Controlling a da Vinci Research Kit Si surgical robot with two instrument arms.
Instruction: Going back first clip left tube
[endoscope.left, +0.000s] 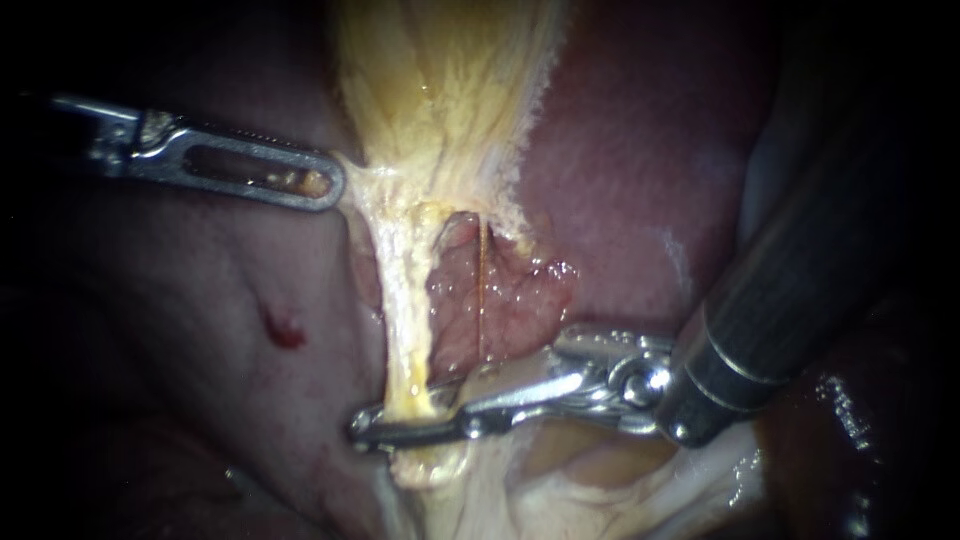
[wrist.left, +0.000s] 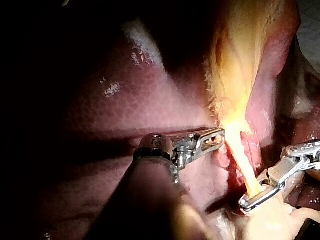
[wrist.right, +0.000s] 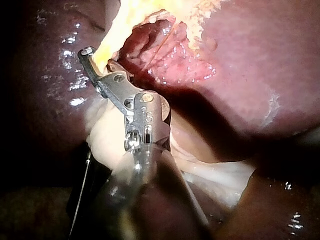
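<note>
The pale yellow gallbladder narrows into the left tube, a yellow-white strand running down the middle. A thin brown right tube runs beside it over raw red tissue. My left instrument comes in from the left, its slotted jaws shut on the gallbladder's edge where it narrows, as the left wrist view also shows. My right instrument reaches in from the right, jaws open, with the low end of the left tube between them. I cannot make out a clip.
Dark red liver surrounds the gallbladder on both sides. A small blood spot marks the tissue left of the tube. Whitish membrane lies under the right instrument's wrist. Its thick dark shaft fills the right side.
</note>
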